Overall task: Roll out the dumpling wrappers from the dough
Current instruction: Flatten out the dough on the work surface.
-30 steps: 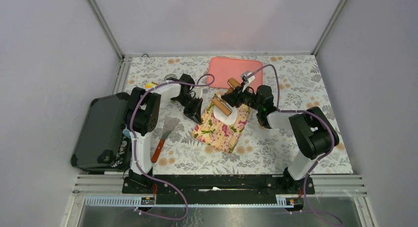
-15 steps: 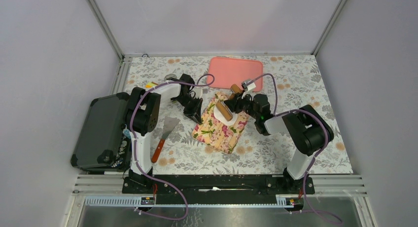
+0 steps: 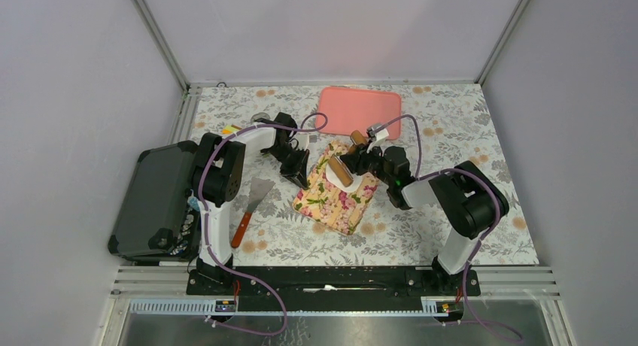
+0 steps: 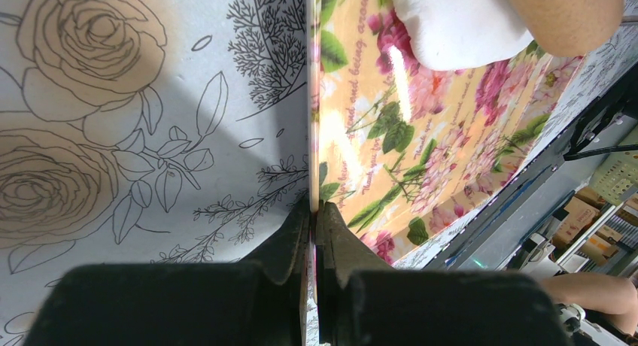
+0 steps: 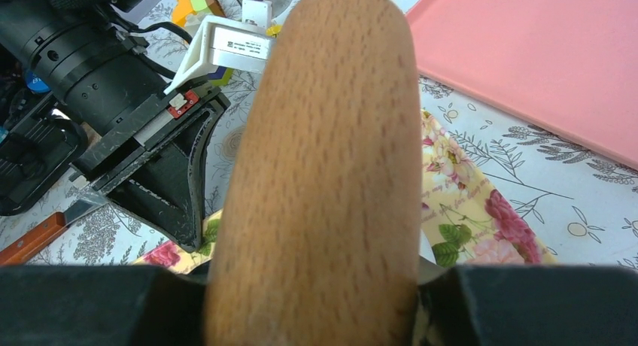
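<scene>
- Left gripper (image 4: 313,210) clamped shut on left edge of floral mat (image 4: 391,158), pinning it.
- Dough (image 4: 459,30) on mat's far part, under rolling pin (image 5: 323,173).
- Right gripper (image 3: 358,160) grips pin; rolling step in hand; next likely needs pressing pin evenly across dough.

Left gripper (image 4: 314,209) pinched closed, right gripper (image 5: 312,289) clamped

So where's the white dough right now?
In the top view, the dough lies mid-table on the flowery mat, under the rolling pin held in the right gripper.
</scene>
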You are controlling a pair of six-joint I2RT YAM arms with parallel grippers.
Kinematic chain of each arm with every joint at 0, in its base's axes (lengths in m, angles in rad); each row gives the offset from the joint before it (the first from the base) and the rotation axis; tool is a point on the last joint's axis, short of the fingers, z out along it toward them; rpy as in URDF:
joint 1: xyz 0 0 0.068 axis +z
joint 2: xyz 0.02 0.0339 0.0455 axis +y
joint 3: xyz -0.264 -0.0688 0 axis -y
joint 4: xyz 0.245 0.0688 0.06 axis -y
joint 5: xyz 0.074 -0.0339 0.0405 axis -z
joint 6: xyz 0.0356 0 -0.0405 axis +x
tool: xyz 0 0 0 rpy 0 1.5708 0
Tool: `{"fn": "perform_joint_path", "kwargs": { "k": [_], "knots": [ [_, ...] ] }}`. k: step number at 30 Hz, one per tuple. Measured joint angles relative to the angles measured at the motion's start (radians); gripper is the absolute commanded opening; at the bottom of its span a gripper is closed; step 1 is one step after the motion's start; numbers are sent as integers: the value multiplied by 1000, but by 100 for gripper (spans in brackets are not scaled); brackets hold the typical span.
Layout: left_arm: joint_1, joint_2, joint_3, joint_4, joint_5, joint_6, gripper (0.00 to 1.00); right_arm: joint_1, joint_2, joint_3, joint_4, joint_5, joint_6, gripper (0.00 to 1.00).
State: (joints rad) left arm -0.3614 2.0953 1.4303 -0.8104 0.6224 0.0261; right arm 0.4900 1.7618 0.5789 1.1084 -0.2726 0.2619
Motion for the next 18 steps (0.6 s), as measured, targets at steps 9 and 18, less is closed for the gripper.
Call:
{"fn": "perform_joint_path", "kwargs": {
  "k": [9, 18],
  "knots": [
    [0, 0, 0, 0, 0, 0, 0, 35, 2, -5, 2, 20, -8, 0],
    [0, 0, 0, 0, 0, 0, 0, 54, 15, -4, 15, 20, -7, 0]
  ]
}}
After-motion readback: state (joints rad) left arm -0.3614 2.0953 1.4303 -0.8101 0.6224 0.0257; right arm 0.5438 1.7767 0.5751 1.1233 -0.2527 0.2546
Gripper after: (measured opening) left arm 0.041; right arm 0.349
